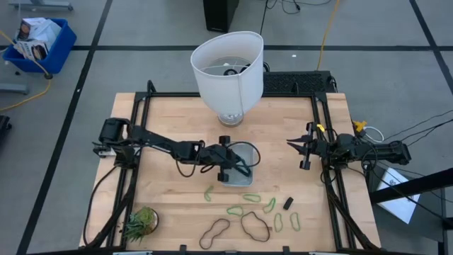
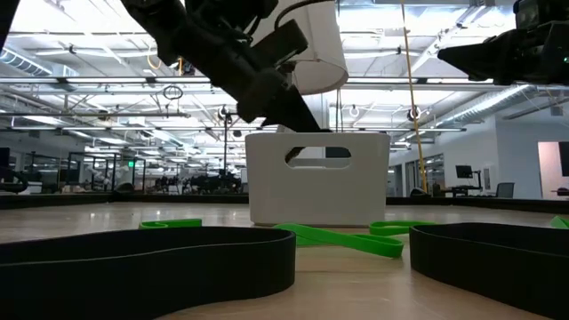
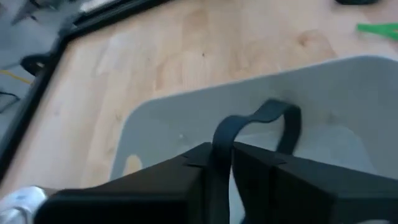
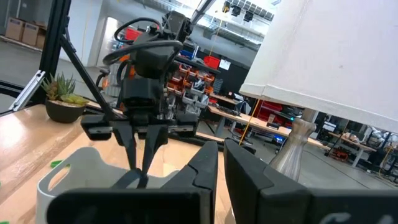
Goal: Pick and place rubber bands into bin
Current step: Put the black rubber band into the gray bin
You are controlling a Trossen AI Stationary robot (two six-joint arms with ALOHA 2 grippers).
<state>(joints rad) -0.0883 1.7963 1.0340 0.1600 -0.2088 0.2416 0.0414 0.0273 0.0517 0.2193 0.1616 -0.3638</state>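
My left gripper (image 1: 236,168) reaches from the table's left into the pale bin (image 1: 244,179), which stands at the table's middle. It is shut on a dark rubber band (image 3: 273,115) that arches out past its fingertips over the bin's floor (image 3: 348,87). Several small green bands (image 1: 252,197) and two large dark bands (image 1: 255,225) lie flat on the wood nearer the table's front edge. My right gripper (image 1: 301,152) waits shut at the right side, clear of everything. My left gripper pinches a stretch of the dark band (image 3: 222,149) between its two fingers, which slant down from the table's left into the bin. The free part bows beyond the fingertips as a loop inside the bin's walls. Whether it touches the floor I cannot tell.
A white lampshade (image 1: 226,67) on its stand rises just behind the bin. A spiky plant in a pot (image 1: 140,223) sits at the near left corner. A small black piece (image 1: 288,202) lies among the green bands. Black frame rails (image 1: 329,177) run along both sides.
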